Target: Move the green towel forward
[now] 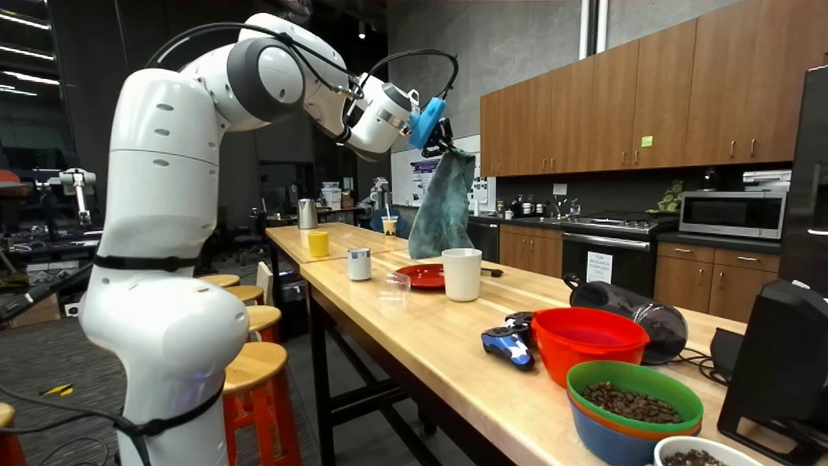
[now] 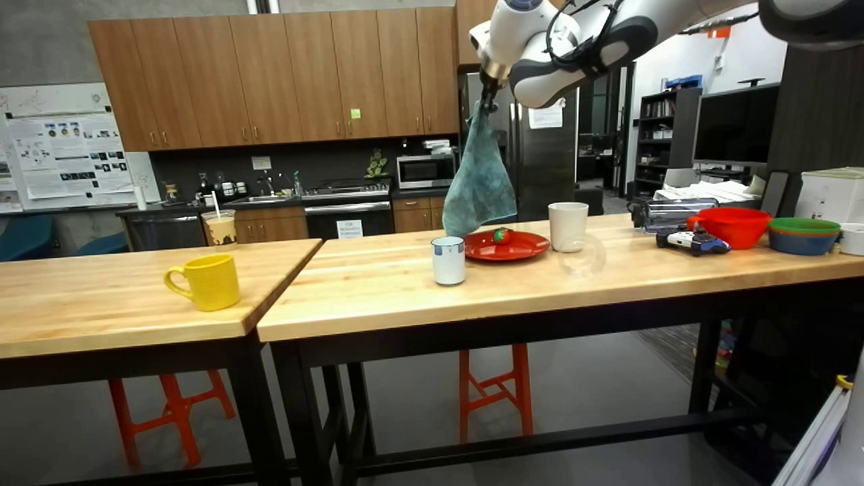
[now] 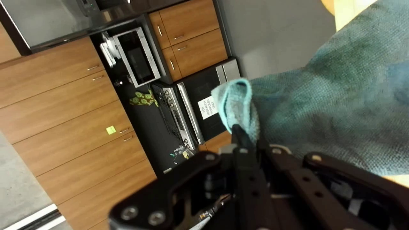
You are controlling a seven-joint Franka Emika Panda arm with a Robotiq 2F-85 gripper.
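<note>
Cabinets [image 2: 283, 74] hang beyond two wooden tables [image 2: 378, 293], and the tool [image 2: 489, 104] grips the green towel [image 2: 480, 179].

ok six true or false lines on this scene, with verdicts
1. The gripper is shut on the green towel. True.
2. The yellow mug stands on a different table from the red plate. True.
3. The green towel is folded flat. False: it hangs from the gripper.
4. The yellow mug is tipped over. False: it stands upright.
5. Dark beans lie in the green bowl. True.
6. The green bowl is upside down. False: its open side faces up.
</note>
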